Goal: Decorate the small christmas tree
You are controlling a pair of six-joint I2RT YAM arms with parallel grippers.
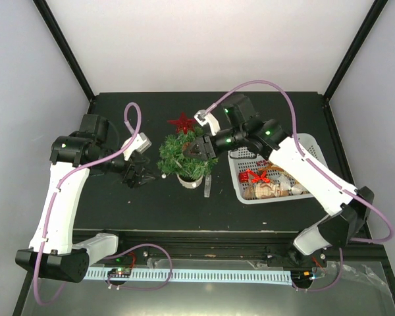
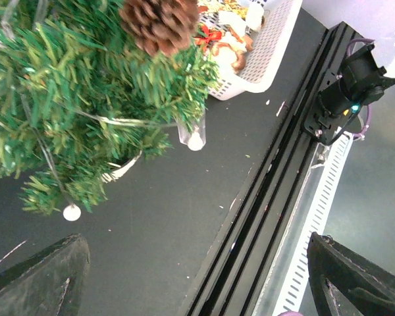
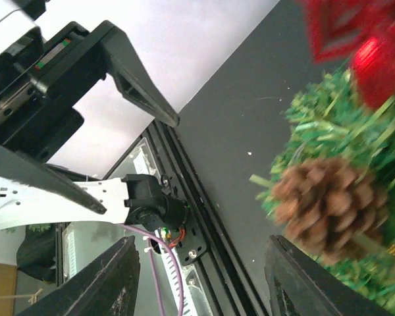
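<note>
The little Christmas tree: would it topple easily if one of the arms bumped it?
Probably, yes. The tree spreads much wider than its small whitish base, so it looks top-heavy and apt to tip. Its branches look soft and would likely bend rather than snap. The pine cone might shake loose.
</note>
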